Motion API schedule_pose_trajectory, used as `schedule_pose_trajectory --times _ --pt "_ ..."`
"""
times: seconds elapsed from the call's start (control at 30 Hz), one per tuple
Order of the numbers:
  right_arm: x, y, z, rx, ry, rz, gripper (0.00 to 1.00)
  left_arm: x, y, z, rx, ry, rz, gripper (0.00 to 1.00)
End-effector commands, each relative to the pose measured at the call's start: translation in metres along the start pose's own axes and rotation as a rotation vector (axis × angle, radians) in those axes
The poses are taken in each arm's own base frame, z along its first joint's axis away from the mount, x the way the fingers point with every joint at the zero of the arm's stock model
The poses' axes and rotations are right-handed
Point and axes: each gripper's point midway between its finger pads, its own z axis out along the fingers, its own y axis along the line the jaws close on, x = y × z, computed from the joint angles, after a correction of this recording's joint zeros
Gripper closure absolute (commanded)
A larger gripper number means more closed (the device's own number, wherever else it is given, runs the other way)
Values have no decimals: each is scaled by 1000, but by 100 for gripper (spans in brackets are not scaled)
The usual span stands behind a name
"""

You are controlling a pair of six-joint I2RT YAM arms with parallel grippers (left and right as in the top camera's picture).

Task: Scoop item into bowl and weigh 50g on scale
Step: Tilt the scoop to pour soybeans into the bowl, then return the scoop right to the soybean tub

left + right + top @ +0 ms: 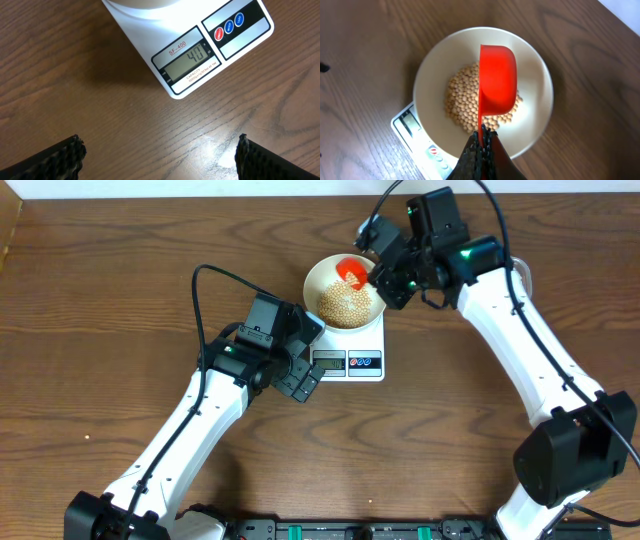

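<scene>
surface: dark brown wood-grain table (100, 290) | far edge: pale strip (250, 185) | light: even

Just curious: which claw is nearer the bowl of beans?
Right. The right claw holds a red scoop over the bowl; the left claw hangs open beside the scale.

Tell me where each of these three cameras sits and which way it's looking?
Overhead: fixed above the table, looking straight down; both arms show, left gripper and right gripper included.
Left wrist: on the left arm, facing down at the display of the scale; its open fingertips fill the bottom corners.
Right wrist: on the right arm, facing down into the bowl of beans; its shut fingers hold a red scoop.
Shared: all three show the scale.
</scene>
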Motion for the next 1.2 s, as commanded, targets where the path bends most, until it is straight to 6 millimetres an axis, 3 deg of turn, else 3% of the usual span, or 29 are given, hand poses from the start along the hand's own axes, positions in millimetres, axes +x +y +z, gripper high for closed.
schedule_pose_trajectory --times 0.0,0.93,1.07,1.17 --pt "-13 8 -5 -8 -30 -116 99 3 -2 2 14 7 7 2" --pt "-15 -7 -8 40 -42 -54 99 3 -2 2 14 7 6 2" --pt "-19 -11 -14 50 -60 6 99 3 -2 2 14 7 7 2" --pt "-29 -20 -31 52 -109 79 99 3 -2 2 14 7 6 2"
